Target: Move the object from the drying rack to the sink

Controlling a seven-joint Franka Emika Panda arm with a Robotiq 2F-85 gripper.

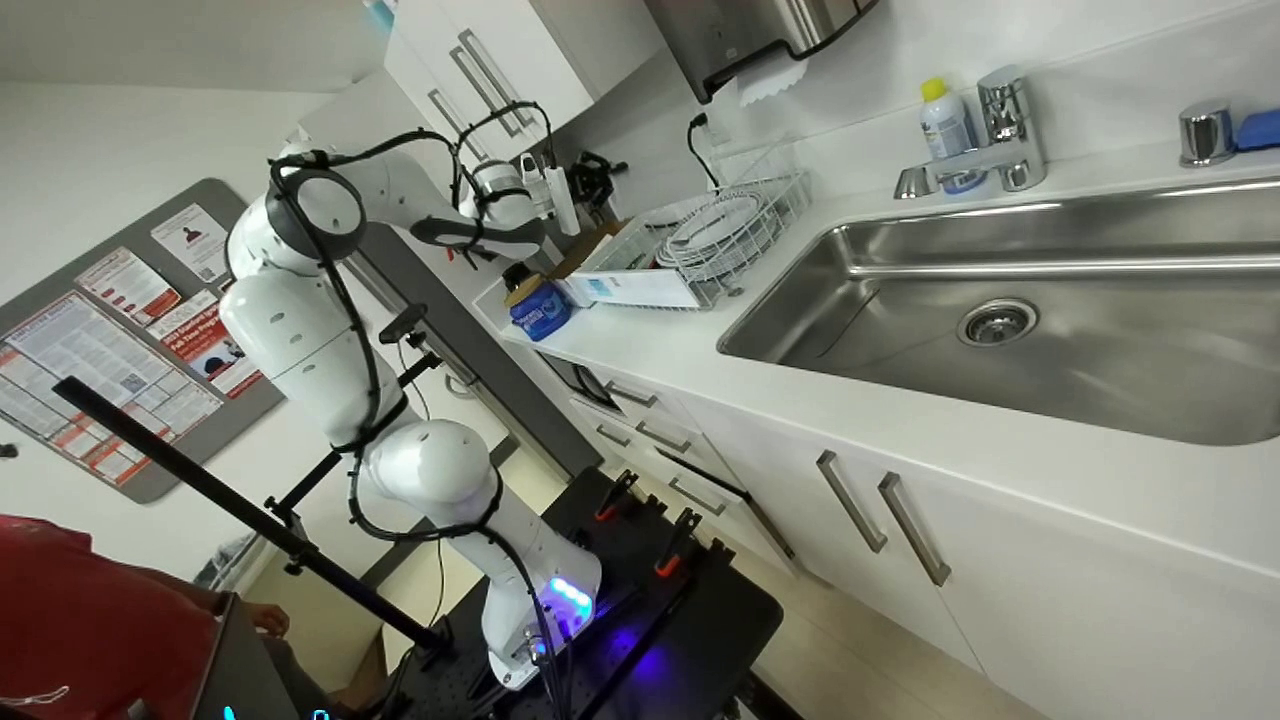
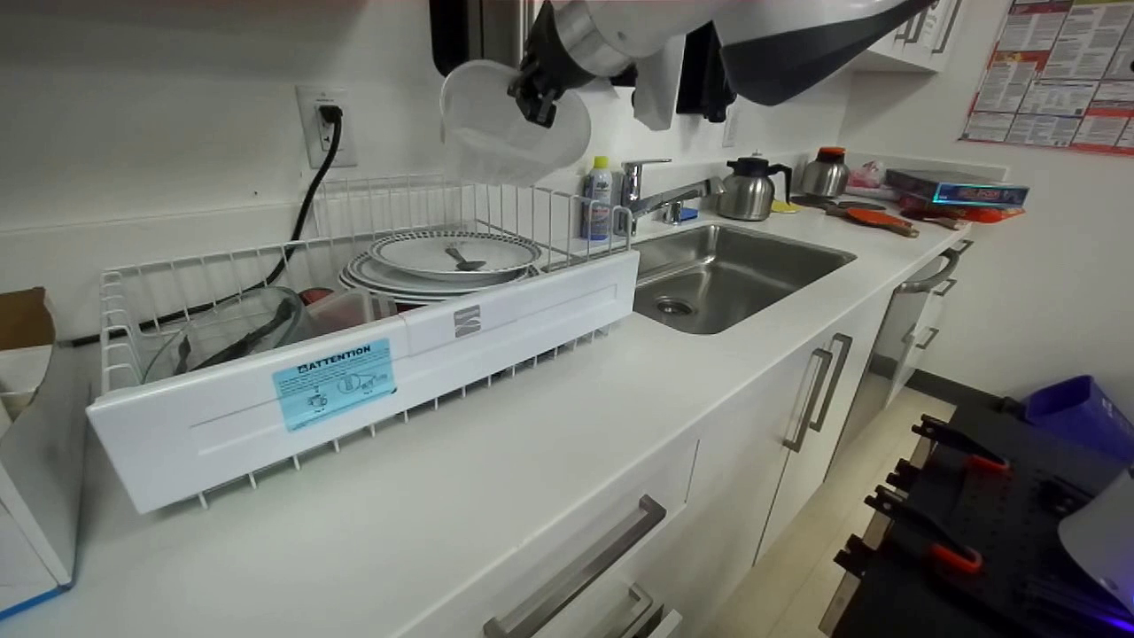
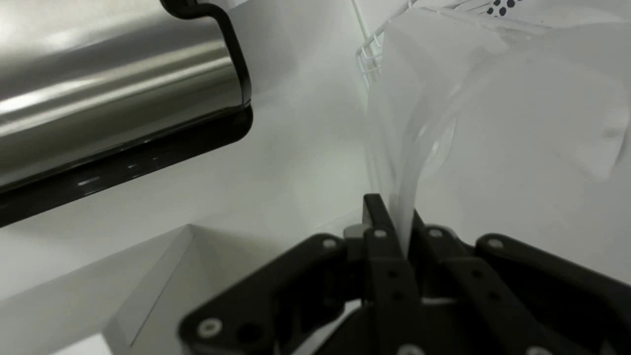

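A translucent white plastic container hangs in the air above the back of the white drying rack. My gripper is shut on its edge. In the wrist view the container spreads to the right from between my fingertips. In an exterior view my gripper is raised at the far end of the counter, and the container cannot be made out there. The rack holds plates and a clear bowl. The steel sink is beside the rack; its basin shows only the drain.
A steel paper towel dispenser hangs on the wall near my gripper. A faucet and a bottle stand behind the sink. A carafe is past it. A box and a blue jar stand near the rack.
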